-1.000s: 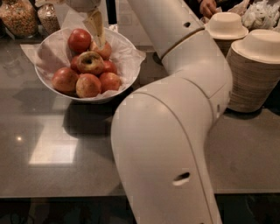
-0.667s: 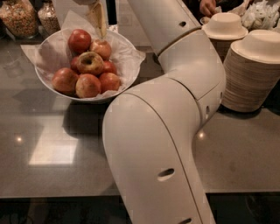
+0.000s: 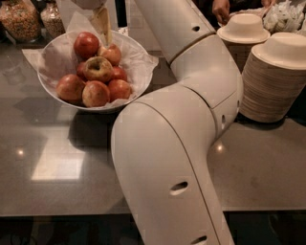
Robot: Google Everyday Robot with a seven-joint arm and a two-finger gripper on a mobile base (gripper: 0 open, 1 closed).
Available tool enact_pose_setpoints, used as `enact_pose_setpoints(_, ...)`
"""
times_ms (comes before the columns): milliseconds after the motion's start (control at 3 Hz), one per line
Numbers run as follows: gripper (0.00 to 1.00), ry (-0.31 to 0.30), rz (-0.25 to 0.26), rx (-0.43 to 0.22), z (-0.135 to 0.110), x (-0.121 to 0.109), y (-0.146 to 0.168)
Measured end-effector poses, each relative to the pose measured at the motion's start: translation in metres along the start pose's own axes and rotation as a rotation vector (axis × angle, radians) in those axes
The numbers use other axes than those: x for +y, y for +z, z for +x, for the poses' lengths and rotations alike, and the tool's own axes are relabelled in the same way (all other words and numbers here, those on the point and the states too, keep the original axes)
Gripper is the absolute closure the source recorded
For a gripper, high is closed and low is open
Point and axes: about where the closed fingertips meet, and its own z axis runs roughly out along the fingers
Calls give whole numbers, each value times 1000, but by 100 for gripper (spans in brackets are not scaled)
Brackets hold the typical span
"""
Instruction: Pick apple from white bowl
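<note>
The white bowl (image 3: 138, 67), lined with crinkled white paper, stands at the upper left of the grey counter. It holds several apples. The paler yellow-green apple (image 3: 98, 68) with a red blush lies on top in the middle, stem hollow facing up. Deeper red apples (image 3: 86, 44) lie around it. My gripper (image 3: 102, 25) hangs over the back of the bowl, just above the apples and behind the pale apple. It holds nothing that I can see. Its top is cut off by the frame edge.
My big white arm (image 3: 191, 95) crosses the middle and right of the view. Tall stacks of beige disposable bowls (image 3: 272, 81) stand at the right. Jars of food (image 3: 21, 19) stand at the back left. A person's hand (image 3: 222, 9) is at the top right.
The gripper has stayed at the same height above the apples. The arm's elbow has swung and its links have shifted in view. The apples lie as before.
</note>
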Motion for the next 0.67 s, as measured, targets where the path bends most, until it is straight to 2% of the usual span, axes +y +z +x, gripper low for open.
enact_pose_setpoints(333, 0, 34, -40, -98, -20, 10, 18)
enact_pose_setpoints(667, 0, 34, -40, -98, -20, 10, 18)
